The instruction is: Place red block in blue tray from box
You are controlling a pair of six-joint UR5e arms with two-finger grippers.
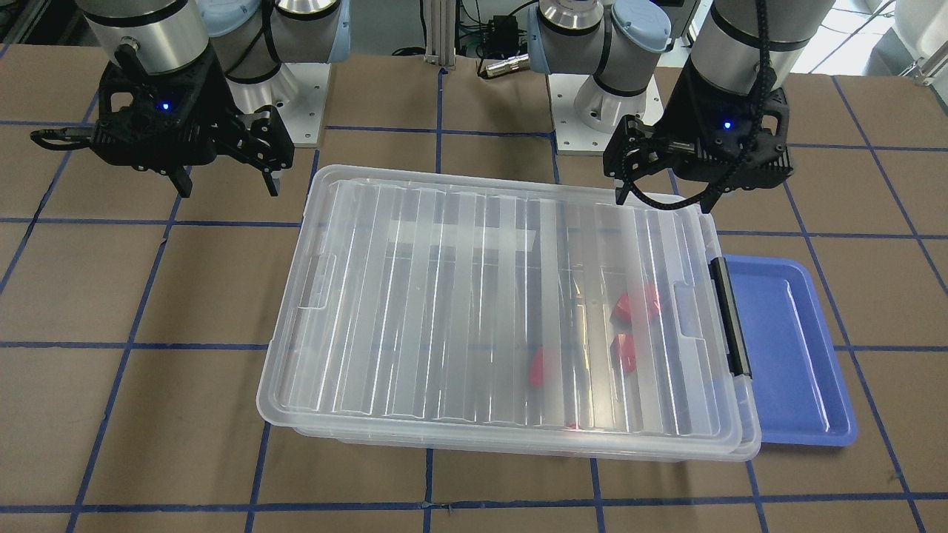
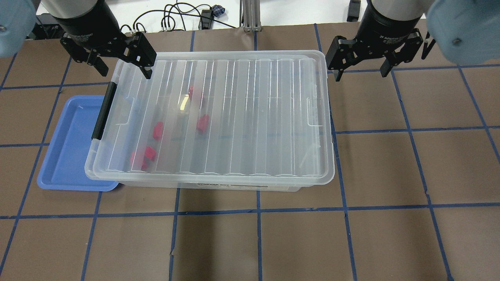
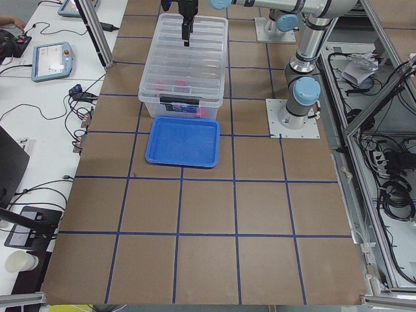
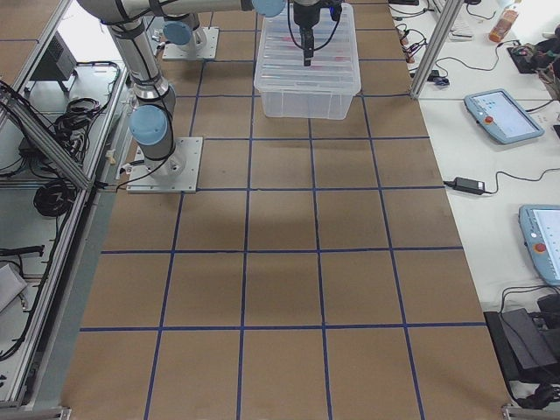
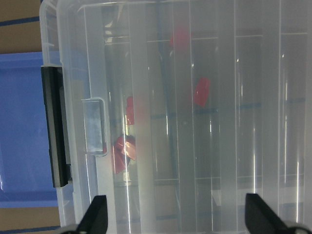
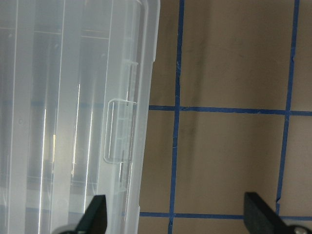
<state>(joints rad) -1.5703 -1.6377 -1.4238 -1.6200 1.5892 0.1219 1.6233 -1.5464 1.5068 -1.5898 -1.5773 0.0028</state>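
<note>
The box is a clear bin with its ribbed lid on and a black latch bar at its left end. Several red blocks show blurred through the lid, such as one red block and another, all near the latch end. The blue tray lies empty beside that end, partly under the box's rim. My left gripper is open and empty above the box's back corner at the latch end. My right gripper is open and empty above the table, just past the box's other end.
Brown table surface with blue tape grid lines surrounds the box. The two arm bases stand behind the box. Cables and aluminium posts lie beyond the table's far edge.
</note>
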